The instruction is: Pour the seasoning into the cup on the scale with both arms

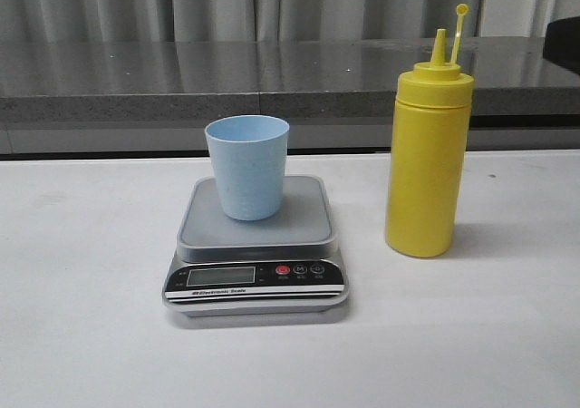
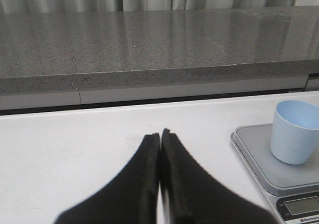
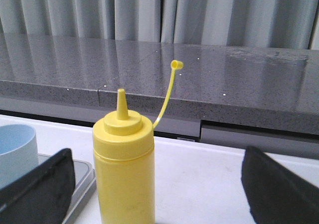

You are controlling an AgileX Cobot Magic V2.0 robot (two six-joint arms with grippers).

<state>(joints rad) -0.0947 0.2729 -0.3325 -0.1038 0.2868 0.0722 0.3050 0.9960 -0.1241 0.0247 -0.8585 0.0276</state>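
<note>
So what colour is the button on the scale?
The button on the scale is red, clearest in the front view.

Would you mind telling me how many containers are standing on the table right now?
2: the blue cup stands on the scale, and the yellow bottle stands on the table to its right. Nothing suggests any others are hidden.

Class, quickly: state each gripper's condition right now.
Left gripper: closed, empty.
Right gripper: open, clear of the tall yellow plastic squeeze bottle, not gripping it.
</note>
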